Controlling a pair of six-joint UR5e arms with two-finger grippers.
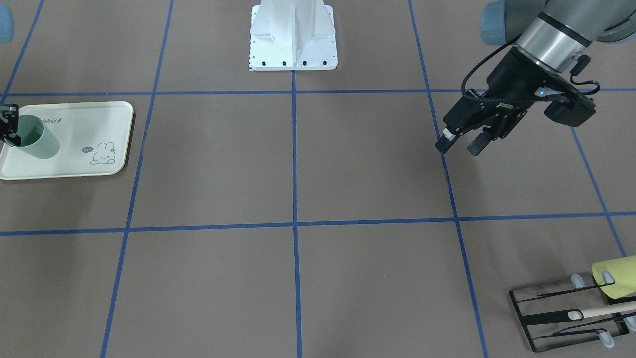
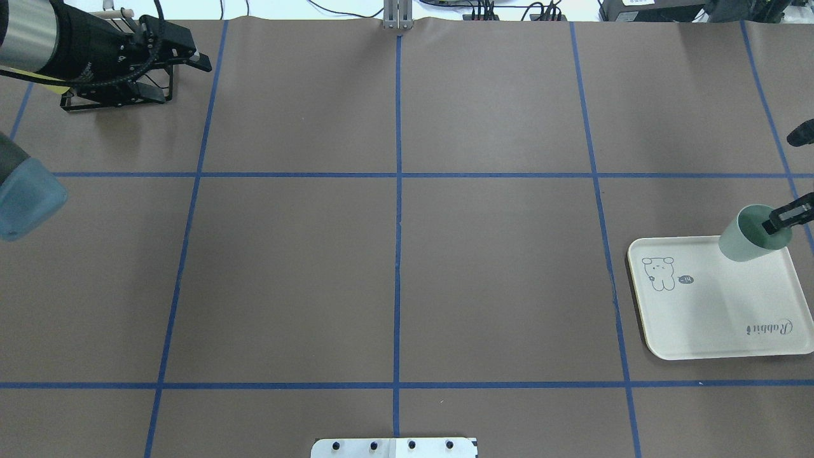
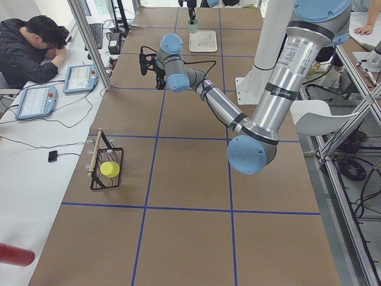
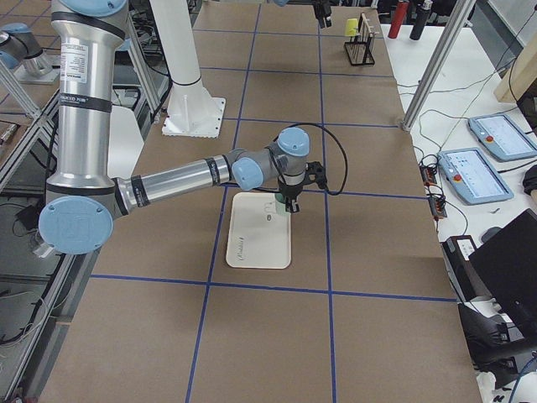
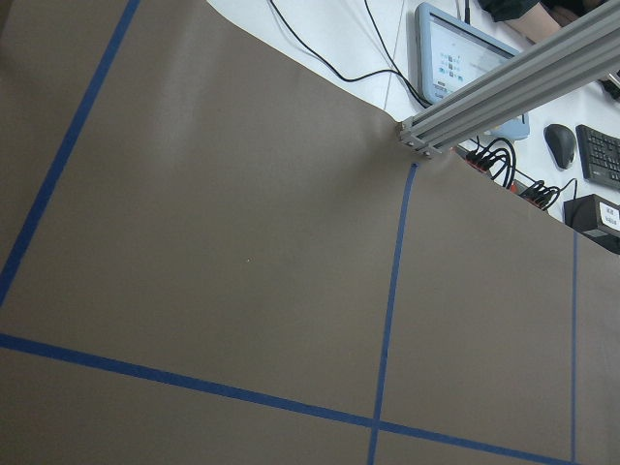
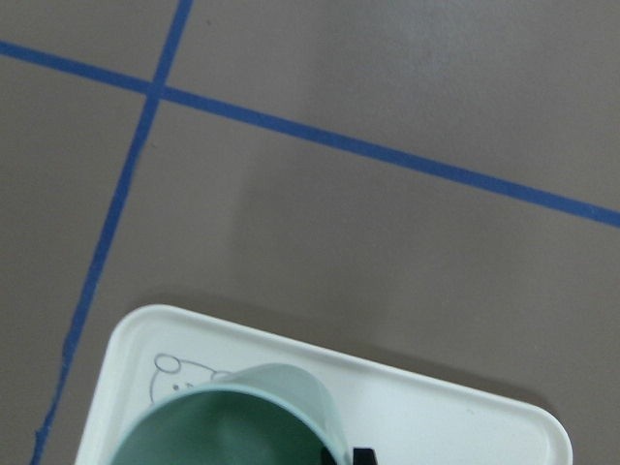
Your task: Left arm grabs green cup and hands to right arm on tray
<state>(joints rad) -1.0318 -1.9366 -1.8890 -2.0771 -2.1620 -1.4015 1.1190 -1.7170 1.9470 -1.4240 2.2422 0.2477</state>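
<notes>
The green cup [image 6: 228,421] is directly under my right gripper [image 2: 776,224], whose fingers pinch its rim, above the cream tray [image 1: 74,124] lettered "Rabbit". Well off from that pincer my left gripper [image 1: 458,145] hangs, fingers apart. Past it, a wire rack [image 1: 544,316] holds a yellow-green cup [image 1: 616,276].

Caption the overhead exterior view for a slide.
Right pincer at the green cup at the far corner of the tray; left pincer open, empty, far left.
</notes>
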